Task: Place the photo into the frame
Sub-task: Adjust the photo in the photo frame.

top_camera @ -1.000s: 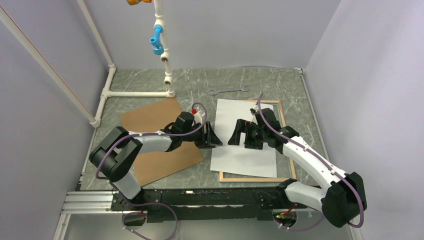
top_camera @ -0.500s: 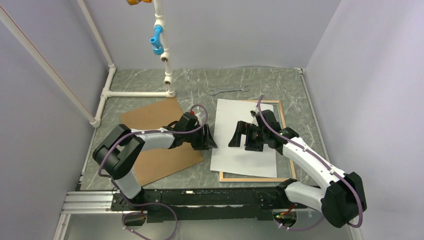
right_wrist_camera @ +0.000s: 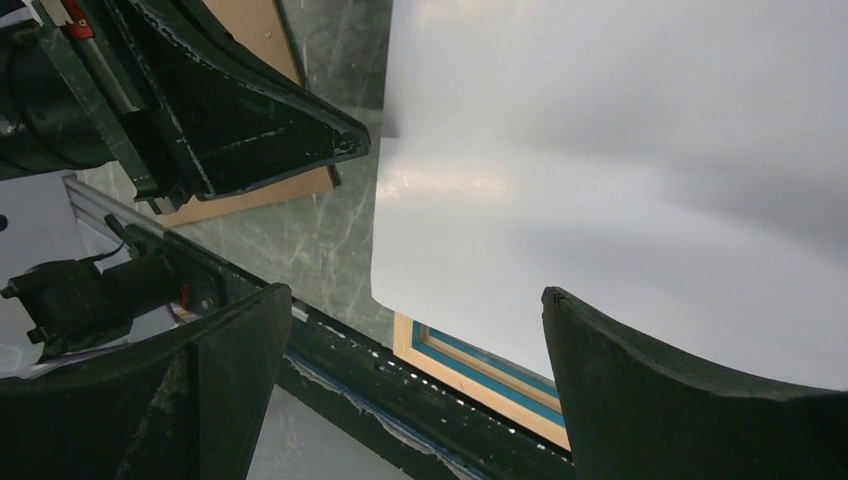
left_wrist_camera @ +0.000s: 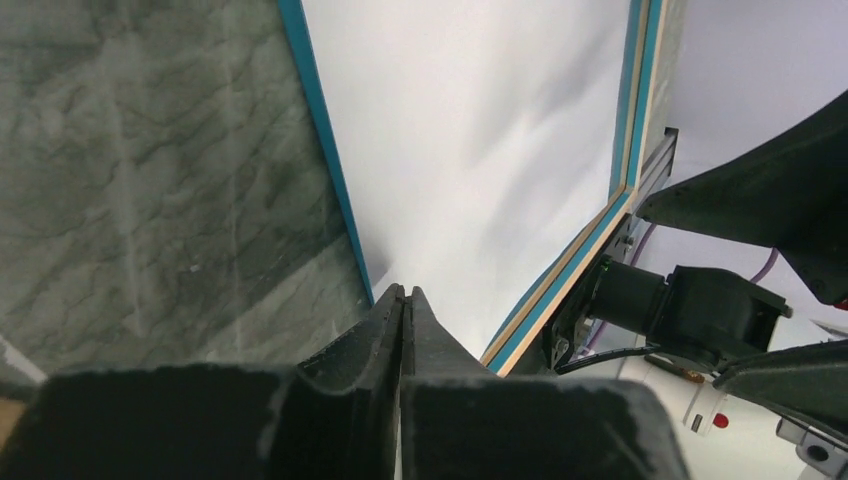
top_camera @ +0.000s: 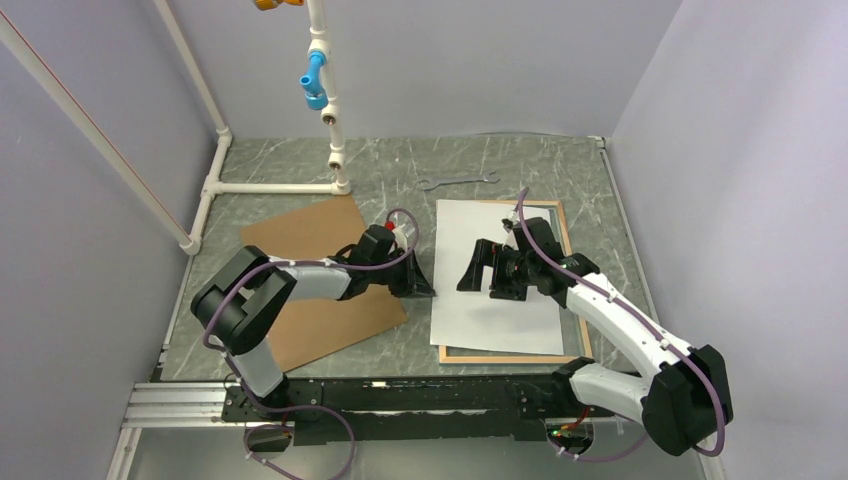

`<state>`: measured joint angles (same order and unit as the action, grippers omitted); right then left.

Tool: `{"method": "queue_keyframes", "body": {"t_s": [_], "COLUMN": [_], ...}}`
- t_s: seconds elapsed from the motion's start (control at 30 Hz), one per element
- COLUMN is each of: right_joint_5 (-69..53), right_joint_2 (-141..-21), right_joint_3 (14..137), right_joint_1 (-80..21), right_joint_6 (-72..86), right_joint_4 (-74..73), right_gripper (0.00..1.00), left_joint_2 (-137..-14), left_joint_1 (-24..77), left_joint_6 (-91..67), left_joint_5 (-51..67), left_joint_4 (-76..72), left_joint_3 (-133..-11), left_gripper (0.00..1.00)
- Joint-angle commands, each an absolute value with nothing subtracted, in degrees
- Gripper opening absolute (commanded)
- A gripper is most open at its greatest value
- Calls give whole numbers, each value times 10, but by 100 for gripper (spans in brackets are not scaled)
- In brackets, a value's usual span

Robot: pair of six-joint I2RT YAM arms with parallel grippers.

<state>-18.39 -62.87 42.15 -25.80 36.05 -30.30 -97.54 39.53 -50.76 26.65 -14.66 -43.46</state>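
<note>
The photo (top_camera: 500, 325) lies white side up over the frame (top_camera: 510, 356), whose tan back shows along the near and right sides. A blue inner edge of the frame (left_wrist_camera: 560, 285) shows beside the white sheet (left_wrist_camera: 480, 150). My left gripper (top_camera: 430, 290) is low at the photo's left edge, its jaws pressed together (left_wrist_camera: 405, 292) with a thin white sliver of the sheet between them. My right gripper (top_camera: 470, 268) hovers over the photo's middle, wide open (right_wrist_camera: 417, 290) with nothing between its fingers. The photo (right_wrist_camera: 600, 150) and the frame's near corner (right_wrist_camera: 470, 360) lie beneath it.
A brown backing board (top_camera: 310, 240) lies left of the photo, under my left arm. A metal wrench (top_camera: 458, 181) rests behind the frame. A white pipe stand (top_camera: 335, 150) rises at the back left. The black base rail (top_camera: 400, 395) runs along the near edge.
My left gripper has shut from part open at the photo's left edge. The photo has slid slightly right over the frame. The right gripper has stayed open, nearly still.
</note>
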Motion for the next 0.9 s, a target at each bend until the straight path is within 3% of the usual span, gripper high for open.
{"method": "queue_keyframes", "body": {"t_s": [0.0,0.3,0.37,0.5,0.57,0.7,0.87], "right_joint_5": [-188,-183,-183,-186,-188,-189,-186], "right_joint_2": [-613,-603,-602,-602,-603,-603,-601], "right_joint_3": [450,466,467,462,459,455,459], "right_joint_1": [-254,-250,-250,-250,-249,-249,-249], "right_joint_6": [359,357,356,355,356,357,354], "right_joint_4": [-295,-306,-308,-308,-306,-301,-306], "right_gripper": [97,97,97,97,97,97,97], "left_joint_2": [-979,-955,-952,-957,-966,-991,-1015], "left_joint_1": [401,412,413,415,414,415,417], "left_joint_6": [-521,-534,-524,-503,-499,-510,-534], "left_joint_5": [292,237,210,189,197,235,270], "left_joint_4": [-206,-174,-134,-79,-82,-138,-215], "left_joint_3": [-430,-429,-439,-456,-459,-453,-440], "left_gripper": [3,0,9,41,52,55,50]}}
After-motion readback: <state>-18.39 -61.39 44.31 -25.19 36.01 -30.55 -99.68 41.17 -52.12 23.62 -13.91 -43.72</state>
